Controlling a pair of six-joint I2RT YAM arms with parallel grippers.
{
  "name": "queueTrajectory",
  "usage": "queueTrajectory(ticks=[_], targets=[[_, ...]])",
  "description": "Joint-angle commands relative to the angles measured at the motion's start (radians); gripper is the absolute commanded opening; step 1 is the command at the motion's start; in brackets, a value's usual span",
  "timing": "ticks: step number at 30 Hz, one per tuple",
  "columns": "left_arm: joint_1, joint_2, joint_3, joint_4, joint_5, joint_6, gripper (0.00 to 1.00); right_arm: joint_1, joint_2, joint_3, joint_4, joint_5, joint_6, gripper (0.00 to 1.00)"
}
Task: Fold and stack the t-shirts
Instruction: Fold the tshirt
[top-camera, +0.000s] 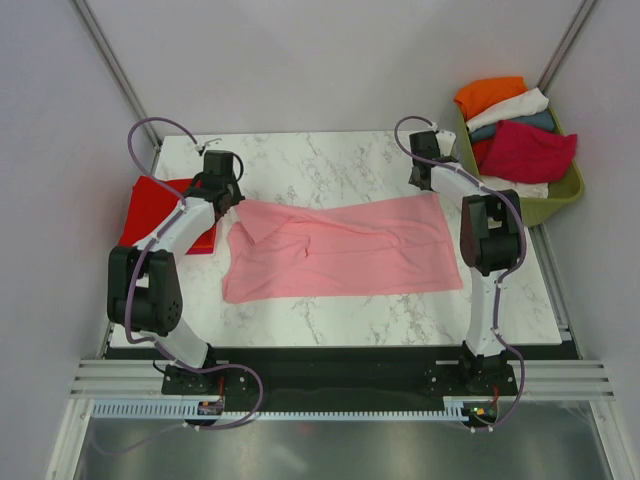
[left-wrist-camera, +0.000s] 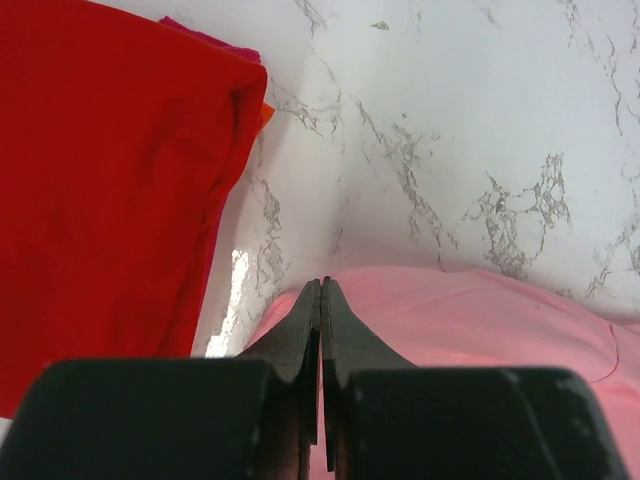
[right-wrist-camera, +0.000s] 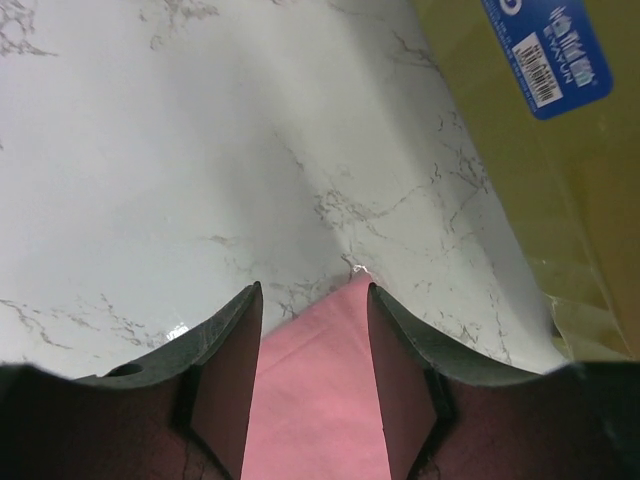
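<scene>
A pale pink t-shirt (top-camera: 340, 250) lies spread flat across the middle of the marble table (top-camera: 330, 165). A folded bright red t-shirt (top-camera: 158, 210) lies at the table's left edge, with orange and crimson edges showing under it in the left wrist view. My left gripper (left-wrist-camera: 323, 285) is at the pink shirt's (left-wrist-camera: 480, 320) far left corner, beside the red shirt (left-wrist-camera: 110, 170). Its jaws are pressed together on the cloth edge. My right gripper (right-wrist-camera: 312, 292) stands open, its fingers either side of the pink shirt's (right-wrist-camera: 315, 390) far right corner.
An olive-green basket (top-camera: 560, 195) stands on the table's far right corner with orange (top-camera: 488, 95), white, teal and crimson (top-camera: 528, 150) shirts piled in it. Its wall (right-wrist-camera: 540, 170), with a blue label (right-wrist-camera: 545, 50), is close to the right gripper.
</scene>
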Motion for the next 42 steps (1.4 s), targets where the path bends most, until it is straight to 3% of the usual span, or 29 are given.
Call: queueTrajectory(ticks=[1,15,24,28,33,37,42], targets=[[0.005,0.01,0.039,0.02,0.021,0.037,0.02,0.002,0.027,0.035,-0.007,0.03,-0.016,0.54],[0.005,0.007,0.036,0.023,0.062,0.034,0.02,-0.019,0.037,-0.014,-0.019,0.059,0.002,0.49],[-0.001,0.013,0.039,0.027,0.094,0.034,0.02,-0.036,0.046,-0.031,-0.016,0.018,0.022,0.44],[-0.004,0.01,0.039,0.027,0.096,0.036,0.02,-0.038,0.049,-0.031,-0.015,-0.002,0.019,0.37],[-0.007,0.007,0.04,0.027,0.099,0.037,0.02,-0.038,0.049,-0.039,-0.015,-0.039,0.028,0.37],[-0.01,0.005,0.04,0.027,0.101,0.039,0.02,-0.038,0.046,-0.047,-0.015,-0.039,0.03,0.16],[-0.018,0.002,0.04,0.029,0.104,0.039,0.02,-0.051,0.029,-0.037,-0.027,-0.014,0.036,0.0]])
